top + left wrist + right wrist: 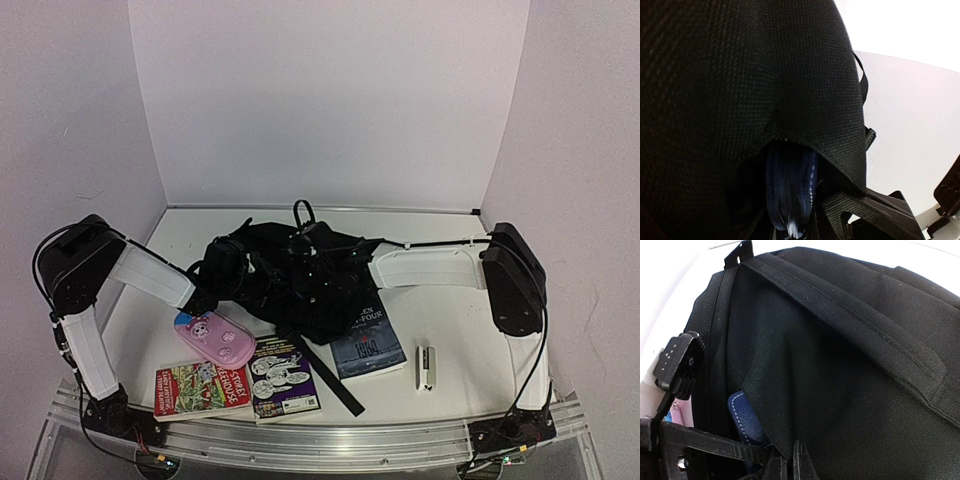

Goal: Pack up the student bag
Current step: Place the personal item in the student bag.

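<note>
The student bag, a big black backpack, lies bunched in the middle of the table. My left gripper is pushed into the bag's left side. In the left wrist view black fabric fills the frame, and a blue stitched notebook runs from the jaws up under the fabric edge; the gripper is shut on it. My right gripper is at the bag's upper right, shut on the lip of the bag. The same blue notebook shows tucked under that lip.
A pink pencil case lies left of the bag. Three books sit at the near edge: a red one, a black-and-white one and a dark one. A small white stapler lies to the right. A bag strap trails forward.
</note>
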You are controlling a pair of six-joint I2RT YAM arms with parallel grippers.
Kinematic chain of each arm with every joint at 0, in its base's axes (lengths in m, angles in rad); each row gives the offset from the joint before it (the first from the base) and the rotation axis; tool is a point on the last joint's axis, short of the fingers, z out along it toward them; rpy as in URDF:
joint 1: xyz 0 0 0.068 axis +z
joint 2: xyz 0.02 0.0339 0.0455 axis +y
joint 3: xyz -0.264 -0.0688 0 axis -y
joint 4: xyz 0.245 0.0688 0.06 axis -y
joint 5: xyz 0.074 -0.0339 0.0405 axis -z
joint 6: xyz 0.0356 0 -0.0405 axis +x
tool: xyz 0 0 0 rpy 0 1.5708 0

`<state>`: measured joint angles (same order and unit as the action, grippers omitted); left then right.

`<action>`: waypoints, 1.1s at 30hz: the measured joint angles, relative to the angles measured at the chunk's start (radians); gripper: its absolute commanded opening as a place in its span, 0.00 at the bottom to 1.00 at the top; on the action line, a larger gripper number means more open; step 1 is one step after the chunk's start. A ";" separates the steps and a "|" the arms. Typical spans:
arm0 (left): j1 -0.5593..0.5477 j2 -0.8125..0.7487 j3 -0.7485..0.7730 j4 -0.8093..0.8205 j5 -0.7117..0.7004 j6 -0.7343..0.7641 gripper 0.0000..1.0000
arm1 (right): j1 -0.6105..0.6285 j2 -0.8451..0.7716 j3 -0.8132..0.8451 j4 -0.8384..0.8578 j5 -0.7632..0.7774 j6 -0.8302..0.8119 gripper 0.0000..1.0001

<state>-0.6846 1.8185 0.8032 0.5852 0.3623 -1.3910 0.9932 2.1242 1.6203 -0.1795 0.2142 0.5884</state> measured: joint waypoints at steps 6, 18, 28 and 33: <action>0.001 0.007 0.029 -0.051 0.010 0.045 0.25 | 0.001 0.000 -0.001 0.001 0.006 -0.004 0.00; 0.003 -0.094 0.035 -0.299 0.027 0.209 0.45 | 0.022 -0.006 -0.019 0.004 0.024 -0.020 0.00; 0.002 -0.136 0.035 -0.379 0.040 0.245 0.16 | 0.023 -0.006 -0.019 0.000 0.023 -0.023 0.00; -0.001 -0.123 0.040 -0.369 0.059 0.247 0.08 | 0.023 -0.006 -0.019 -0.002 0.014 -0.024 0.00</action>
<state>-0.6851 1.6951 0.8432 0.2162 0.4216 -1.1435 1.0164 2.1185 1.6009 -0.1814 0.2284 0.5644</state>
